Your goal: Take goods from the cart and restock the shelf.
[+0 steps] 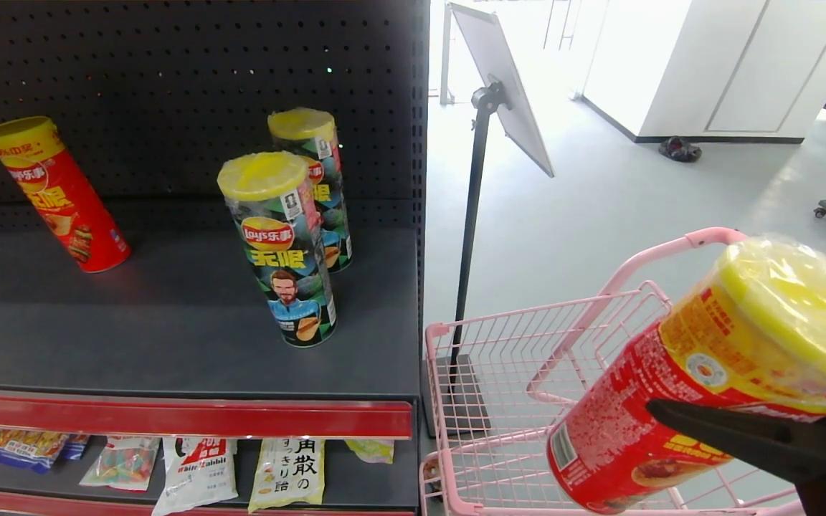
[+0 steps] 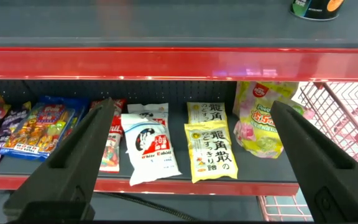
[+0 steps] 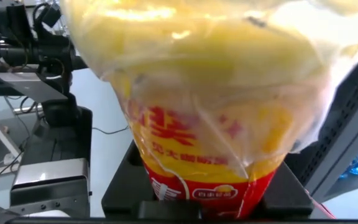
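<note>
Three cans already stand on the top shelf (image 1: 169, 322). A red shelf can (image 1: 54, 193) is at 10 o'clock in the head view. Two dark cans (image 1: 280, 251) stand one behind the other, near the middle at 9 o'clock.

One more, the held can (image 1: 700, 380), is on its way. It is up in the air at 4 o'clock, tilted, above the pink cart (image 1: 499, 373). The right pincer (image 1: 764, 437) is closed around its side. So the picking up looks done. The can has yet to be carried over to 9 o'clock and stood on the shelf, where there is room between the red can and the dark ones.

The left pincer (image 2: 191, 106) is spread wide and holds nothing. It points at the lower shelf, where snack bags (image 2: 210, 149) lie.

Some things are hard to see. Only one black finger (image 1: 736, 426) of the right pincer shows, and the other is behind the can. The can's lower end is in view at 5 o'clock. The can also covers much of the cart, so I cannot tell if more goods wait inside. In the right wrist view the can (image 3: 197, 124) sits very close, with shiny wrap over its yellow lid.
</note>
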### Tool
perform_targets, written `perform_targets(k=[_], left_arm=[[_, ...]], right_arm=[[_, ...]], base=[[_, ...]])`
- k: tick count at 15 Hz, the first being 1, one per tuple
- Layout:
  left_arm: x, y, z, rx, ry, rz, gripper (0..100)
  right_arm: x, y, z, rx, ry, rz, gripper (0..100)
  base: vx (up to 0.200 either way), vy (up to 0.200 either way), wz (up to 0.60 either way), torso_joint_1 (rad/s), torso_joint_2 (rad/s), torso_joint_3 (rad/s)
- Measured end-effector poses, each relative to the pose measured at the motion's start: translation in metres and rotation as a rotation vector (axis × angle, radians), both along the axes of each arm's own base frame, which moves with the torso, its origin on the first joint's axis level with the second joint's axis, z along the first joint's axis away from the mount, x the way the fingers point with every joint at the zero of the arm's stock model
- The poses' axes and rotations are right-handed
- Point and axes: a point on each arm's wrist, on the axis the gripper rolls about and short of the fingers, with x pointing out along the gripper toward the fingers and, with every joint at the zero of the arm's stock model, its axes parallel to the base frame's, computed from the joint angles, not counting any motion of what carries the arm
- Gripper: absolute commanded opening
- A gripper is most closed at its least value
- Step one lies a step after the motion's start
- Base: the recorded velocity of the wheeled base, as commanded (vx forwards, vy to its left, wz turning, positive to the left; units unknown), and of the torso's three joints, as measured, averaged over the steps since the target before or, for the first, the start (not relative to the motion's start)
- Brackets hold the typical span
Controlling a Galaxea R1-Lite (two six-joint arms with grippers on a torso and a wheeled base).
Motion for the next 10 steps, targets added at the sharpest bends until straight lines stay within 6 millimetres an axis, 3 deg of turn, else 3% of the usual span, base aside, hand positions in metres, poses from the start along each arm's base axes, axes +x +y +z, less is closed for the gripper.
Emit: perform_targets(k=[5, 10], left_arm=[[0.0000, 0.0000, 0.0000, 0.000, 0.000, 0.000, 100], [0.0001, 0.0000, -0.0002, -0.003, 0.001, 0.000, 100]], right_arm=[[-0.0006, -0.0025, -0.0032, -0.005, 0.009, -0.019, 0], [-0.0027, -0.0052, -0.0049, -0.005, 0.010, -0.026, 0]], base=[[0.000, 0.000, 0.00, 0.000, 0.00, 0.000], [0.000, 0.200, 0.00, 0.003, 0.00, 0.001]])
